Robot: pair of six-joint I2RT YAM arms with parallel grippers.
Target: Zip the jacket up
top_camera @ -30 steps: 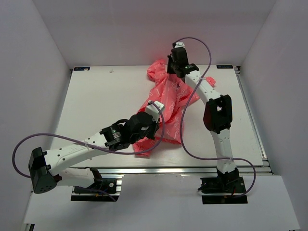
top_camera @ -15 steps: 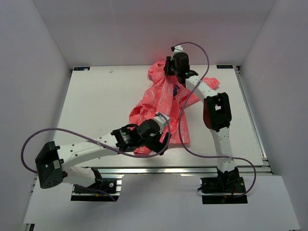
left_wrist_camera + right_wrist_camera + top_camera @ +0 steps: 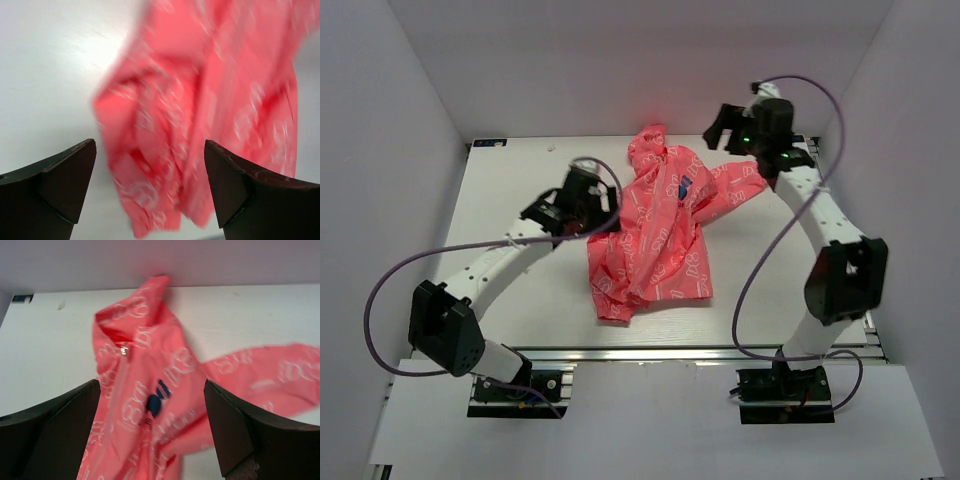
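Note:
The coral-pink jacket [image 3: 658, 235] lies spread on the white table [image 3: 520, 190], hood toward the back wall and one sleeve [image 3: 738, 185] out to the right. In the right wrist view its hood [image 3: 145, 300], a small metal zipper pull [image 3: 124, 351] near the collar and a dark blue mark [image 3: 156, 397] show. My left gripper [image 3: 595, 205] hovers off the jacket's left edge, open and empty; its view is blurred over the jacket's lower part [image 3: 200, 100]. My right gripper [image 3: 723, 130] hangs raised at the back right, open with nothing between its fingers [image 3: 235, 430].
White walls close in the table on the left, back and right. An aluminium rail [image 3: 650, 352] runs along the near edge. Purple cables [image 3: 410, 270] loop off both arms. Small dark markers sit at the back corners [image 3: 488, 142].
Both grippers have opened and let go of the jacket. The left arm swung from the hem to the left side; the right arm lifted away to the back right. The jacket settled flat.

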